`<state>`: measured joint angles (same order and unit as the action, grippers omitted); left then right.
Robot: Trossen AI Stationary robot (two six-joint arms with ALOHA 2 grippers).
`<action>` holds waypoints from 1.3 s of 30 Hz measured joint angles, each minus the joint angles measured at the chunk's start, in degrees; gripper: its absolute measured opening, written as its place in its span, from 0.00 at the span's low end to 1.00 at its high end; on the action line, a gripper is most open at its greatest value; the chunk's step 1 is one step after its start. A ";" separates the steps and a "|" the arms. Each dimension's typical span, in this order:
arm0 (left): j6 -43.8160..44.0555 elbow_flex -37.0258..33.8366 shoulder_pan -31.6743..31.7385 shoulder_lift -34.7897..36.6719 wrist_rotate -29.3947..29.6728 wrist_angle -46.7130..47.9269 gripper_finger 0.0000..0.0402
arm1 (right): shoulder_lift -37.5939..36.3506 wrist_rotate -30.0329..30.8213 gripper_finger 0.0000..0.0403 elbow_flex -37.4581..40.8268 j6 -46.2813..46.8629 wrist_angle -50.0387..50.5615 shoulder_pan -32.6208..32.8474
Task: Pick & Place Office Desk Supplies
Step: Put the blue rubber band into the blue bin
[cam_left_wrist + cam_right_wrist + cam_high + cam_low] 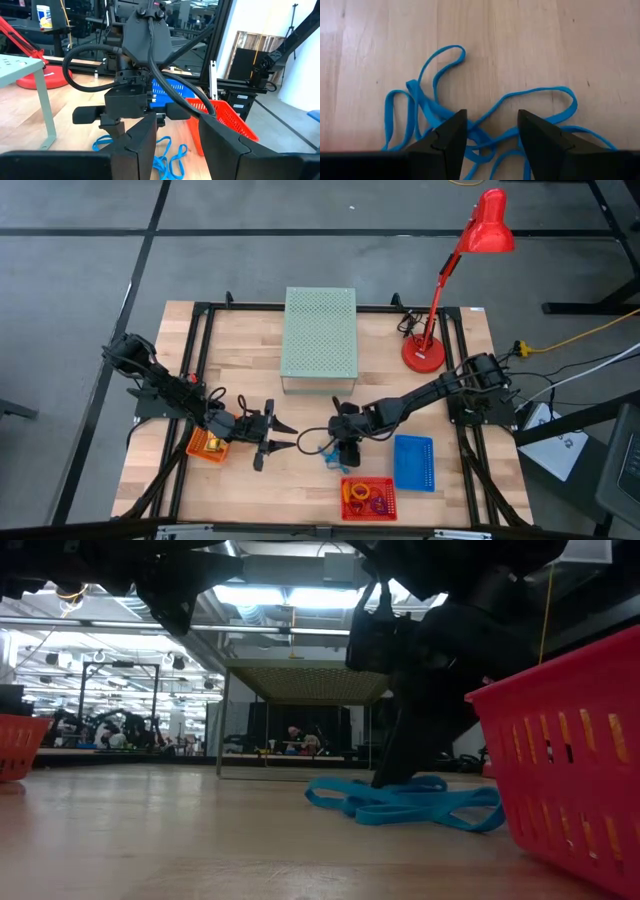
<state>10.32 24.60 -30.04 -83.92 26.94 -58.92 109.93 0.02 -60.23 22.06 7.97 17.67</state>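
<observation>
— Blue loops (485,120), where are they?
— On the table (250,370), in a tangle under my right tool (487,131), beside the red basket (368,498). Its fingers stand apart over the loops and grip nothing.
— And your left tool (283,436)?
— Also open and empty, near the orange basket (206,445).

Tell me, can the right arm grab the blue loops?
Probably yes. The right gripper hangs right over the blue loops with its fingers open, a strand lies between them, and nothing covers the loops on the table.
</observation>
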 joint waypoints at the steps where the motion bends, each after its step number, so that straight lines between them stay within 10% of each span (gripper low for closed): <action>1: 0.00 0.00 -0.02 0.00 0.00 0.00 0.36 | 0.02 -0.71 0.44 0.00 0.20 -0.27 -0.08; 26: 1.10 0.00 -0.04 0.00 -0.51 0.39 0.36 | 3.64 -4.73 0.43 -2.35 4.09 -1.13 -1.99; 39: 1.53 0.00 -0.04 0.00 -0.57 0.42 0.36 | 2.92 -1.85 0.18 -2.14 3.68 0.17 -2.31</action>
<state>11.86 24.60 -30.09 -83.92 26.37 -58.50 112.85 -1.83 -62.37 25.74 8.14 15.36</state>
